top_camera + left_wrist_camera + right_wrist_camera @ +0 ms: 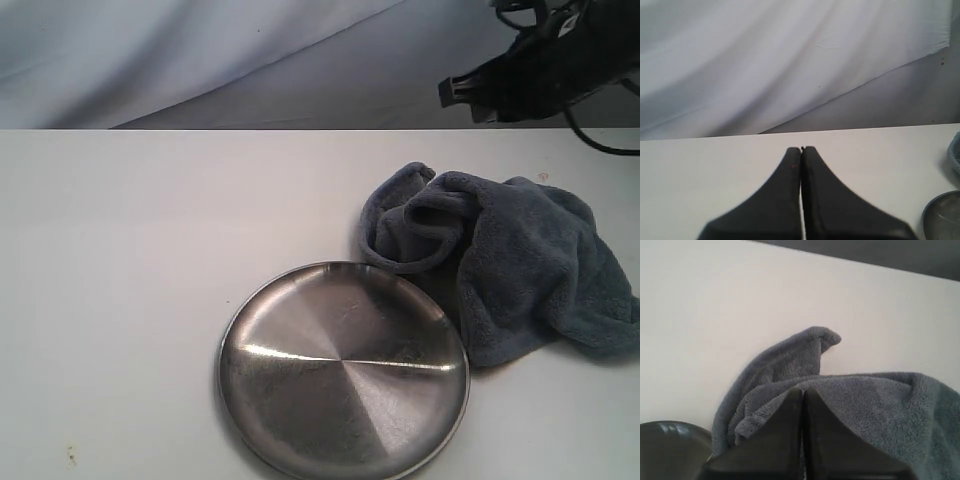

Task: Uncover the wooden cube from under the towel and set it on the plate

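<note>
**Both tools closed and empty; towel heaped beside the plate, cube out of sight**

Exterior view. A white surface (130,280) carries two things. The plate (343,370), round, shallow and of bright steel, lies flat at the front of the view, a little right of centre, with nothing on it. The towel (510,260), grey-blue and fluffy, lies crumpled in a raised heap behind and to the right of the plate. Its near folds meet the plate's rim on the right; whether they overlap the rim cannot be told. The wooden cube shows in no view, and what lies under the heap cannot be told. The right tool (458,92), black, hangs above the far edge of the surface, behind the towel and not touching it, with its tips turned toward the left of the view.

Right wrist view. The two black fingers (785,430) of the right tool lie pressed together, with only a thin seam between them and nothing held. The towel's folds fill the ground beyond the tips, and part of the plate's rim shows beside the towel.

Left wrist view. The left tool (801,149) is closed in the same way, finger flat against finger, and is empty. It is held over a bare stretch of the surface. A pale draped backdrop (790,60) rises behind the far edge. An edge of the plate and an edge of the towel show at the margin of this view, well apart from the tips.
</note>
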Tool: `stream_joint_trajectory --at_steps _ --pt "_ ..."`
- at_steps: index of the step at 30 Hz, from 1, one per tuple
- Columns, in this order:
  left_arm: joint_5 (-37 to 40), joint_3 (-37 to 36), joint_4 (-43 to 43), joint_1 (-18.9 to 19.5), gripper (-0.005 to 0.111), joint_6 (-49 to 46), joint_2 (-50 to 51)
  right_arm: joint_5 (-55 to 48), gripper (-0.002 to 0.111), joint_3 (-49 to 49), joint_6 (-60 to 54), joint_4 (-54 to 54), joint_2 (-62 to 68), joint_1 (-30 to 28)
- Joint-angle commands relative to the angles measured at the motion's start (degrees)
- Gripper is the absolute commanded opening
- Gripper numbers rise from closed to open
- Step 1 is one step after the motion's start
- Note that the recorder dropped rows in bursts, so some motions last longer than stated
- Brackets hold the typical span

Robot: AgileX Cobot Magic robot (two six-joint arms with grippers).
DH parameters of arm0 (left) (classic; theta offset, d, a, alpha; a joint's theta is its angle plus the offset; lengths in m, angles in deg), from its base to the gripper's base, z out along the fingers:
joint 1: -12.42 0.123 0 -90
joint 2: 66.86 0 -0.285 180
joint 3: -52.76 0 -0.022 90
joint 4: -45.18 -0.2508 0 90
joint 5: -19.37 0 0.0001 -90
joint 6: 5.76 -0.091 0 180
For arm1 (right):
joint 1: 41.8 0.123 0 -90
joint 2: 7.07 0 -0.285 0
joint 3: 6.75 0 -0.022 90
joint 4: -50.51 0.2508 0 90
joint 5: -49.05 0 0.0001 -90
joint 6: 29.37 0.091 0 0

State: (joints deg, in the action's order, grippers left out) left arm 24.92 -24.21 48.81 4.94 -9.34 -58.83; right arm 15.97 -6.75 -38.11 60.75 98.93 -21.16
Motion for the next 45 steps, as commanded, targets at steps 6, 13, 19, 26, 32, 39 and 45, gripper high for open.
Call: stream_joint_trajectory --at_steps 6,13,19,26,32,39,45 --pt "-0.62 -0.25 0.14 0.12 0.000 0.03 -0.24 -6.51 0.000 -6.60 -0.08 0.41 5.14 2.46" --pt "-0.62 -0.25 0.14 0.12 0.000 0.03 -0.24 -16.08 0.000 -6.60 -1.71 0.25 5.26 7.05" --pt "-0.62 -0.25 0.14 0.12 0.000 0.03 -0.24 -22.89 0.000 -6.60 -1.94 0.25 5.04 12.08" --pt "-0.62 -0.25 0.14 0.12 0.000 0.03 -0.24 -23.92 0.000 0.37 -1.19 -0.19 -0.28 13.98" --pt "-0.62 -0.25 0.14 0.12 0.000 0.03 -0.24 -19.50 0.000 12.55 2.24 -5.26 -7.91 11.33" --pt "-0.62 -0.25 0.14 0.12 0.000 0.15 -0.24 -17.24 0.000 18.76 3.71 -7.70 -13.03 2.21" --pt "-0.62 -0.25 0.14 0.12 0.000 0.15 -0.24 -12.78 0.000 18.76 4.09 -7.70 -13.07 -6.81"
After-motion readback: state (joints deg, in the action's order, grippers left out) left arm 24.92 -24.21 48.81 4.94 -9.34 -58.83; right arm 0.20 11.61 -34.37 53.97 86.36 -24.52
